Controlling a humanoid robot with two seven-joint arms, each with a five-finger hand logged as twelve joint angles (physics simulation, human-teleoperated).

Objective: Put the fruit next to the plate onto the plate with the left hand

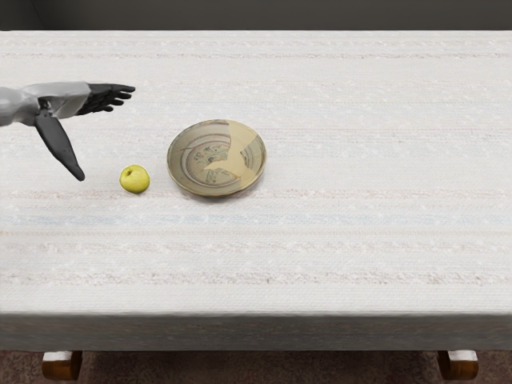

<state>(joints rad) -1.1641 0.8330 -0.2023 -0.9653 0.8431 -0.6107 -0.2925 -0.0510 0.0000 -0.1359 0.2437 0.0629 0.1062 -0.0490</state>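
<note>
1. The left hand is reaching in from the left edge with its dark fingers spread wide and straight and its thumb hanging down; it is holding nothing, and the right hand is not showing at all
2. The small round yellow-green fruit is lying on the pale whitewashed tabletop, nearer the viewer than the fingertips and just past the thumb tip on the plate's side, touching neither
3. The round olive-and-cream glazed ceramic plate is sitting beyond the fruit as seen from the fingers, near it but with a strip of bare table between, and nothing is lying in it
4. By my reading the approach is the step in hand: the fingers are hovering short of the fruit, and the grasp is not yet begun
5. The next move is calling for fingers and thumb to come down on either side of the fruit and close gently, since a round fruit is likely to roll if nudged off-centre
6. The carry is looking short, needing only enough lift to clear the plate's raised rim, the one edge between the fingers and the goal
7. Open room is lying all round the fingers; the table's edges are well apart from them, and nothing is standing in the path
</note>
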